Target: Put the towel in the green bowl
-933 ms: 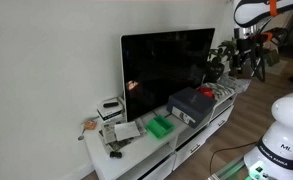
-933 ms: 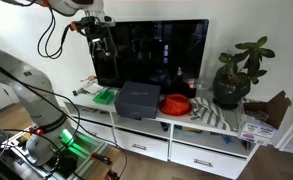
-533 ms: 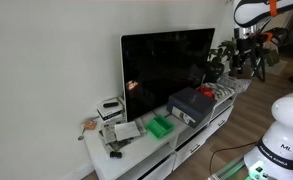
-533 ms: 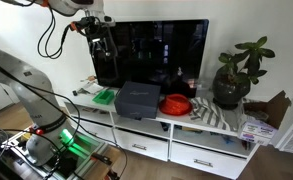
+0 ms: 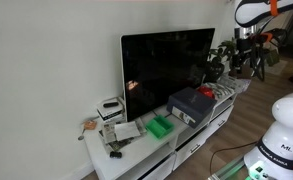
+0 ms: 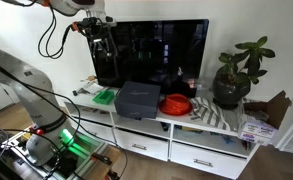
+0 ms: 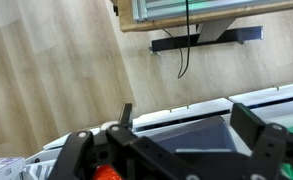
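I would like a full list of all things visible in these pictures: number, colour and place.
television: one, black, on the cabinet
cabinet: one, white, with drawers, by the wall
box: one, grey, before the television
bowl: one, red, beside the box
green container: one, green, cabinet end nearer the arm
towel: one, striped grey and white, beside the plant
plant: one, green, dark pot, far cabinet end
gripper: one, black, open, high beside the television

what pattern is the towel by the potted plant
Striped, grey and white; the towel shows best in an exterior view.
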Tool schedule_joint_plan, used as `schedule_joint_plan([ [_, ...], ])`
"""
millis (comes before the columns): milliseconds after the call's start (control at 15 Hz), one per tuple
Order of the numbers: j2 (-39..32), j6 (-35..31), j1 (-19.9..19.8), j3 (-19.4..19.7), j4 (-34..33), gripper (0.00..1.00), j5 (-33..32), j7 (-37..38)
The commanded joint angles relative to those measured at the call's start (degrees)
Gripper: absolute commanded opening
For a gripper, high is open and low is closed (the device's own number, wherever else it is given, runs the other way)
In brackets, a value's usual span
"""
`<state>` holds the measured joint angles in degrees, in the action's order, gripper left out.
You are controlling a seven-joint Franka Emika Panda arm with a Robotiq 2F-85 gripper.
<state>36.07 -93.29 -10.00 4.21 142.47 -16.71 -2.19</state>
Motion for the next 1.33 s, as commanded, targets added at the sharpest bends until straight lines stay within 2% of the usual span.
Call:
schedule_joint_plan([
  [0,-4.0,-5.9,-1.0,6.0,-2.7,1.0,0.5,-0.7],
  [333,-16.8,-19.6,-4.7,16.5,-7.8,1.0,4.7,-3.7],
  [600,-29.3,-30.6,-5.2,21.1,-14.9,1.0,12.4,-8.5],
  [800,-39.0,-33.4,-6.7,22.2,-21.9,1.0,20.2,-11.2],
  [1000,-48.9,-33.9,-10.7,21.2,-29.7,1.0,26.0,-12.0],
  [1133,-54.6,-35.0,-13.8,20.4,-34.2,1.0,27.1,-10.6],
  [1267,-59.0,-32.5,-16.9,19.4,-38.2,1.0,27.9,-9.4],
])
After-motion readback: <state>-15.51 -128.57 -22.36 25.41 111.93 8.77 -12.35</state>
